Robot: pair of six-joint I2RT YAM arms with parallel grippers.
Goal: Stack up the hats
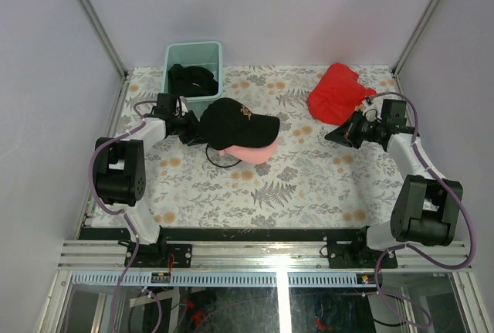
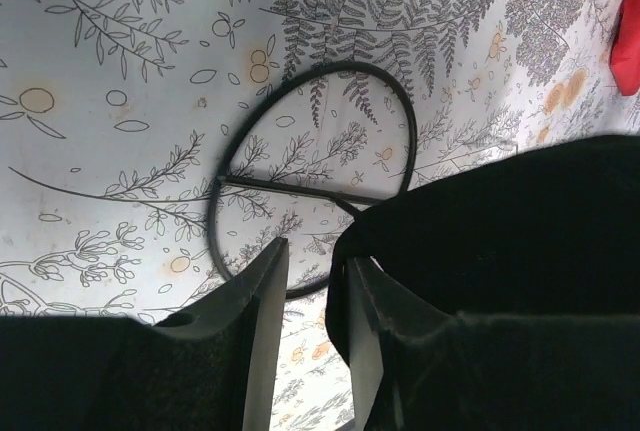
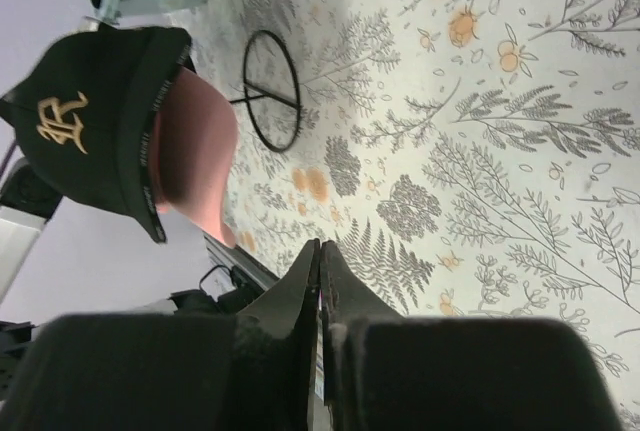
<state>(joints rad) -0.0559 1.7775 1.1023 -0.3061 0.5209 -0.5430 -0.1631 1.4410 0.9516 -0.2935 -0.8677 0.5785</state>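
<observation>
A gold embroidered monogram of interlocked letters is carried on the front of the black cap. The letters cannot be read with certainty, though they may be an "L" and an "A". No other lettering can be read.

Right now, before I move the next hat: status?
Left pincer at rear of black cap, grip unconfirmed. Right pincer shut, empty. That cap sits on pink cap. By the stack: black wire ring.
</observation>
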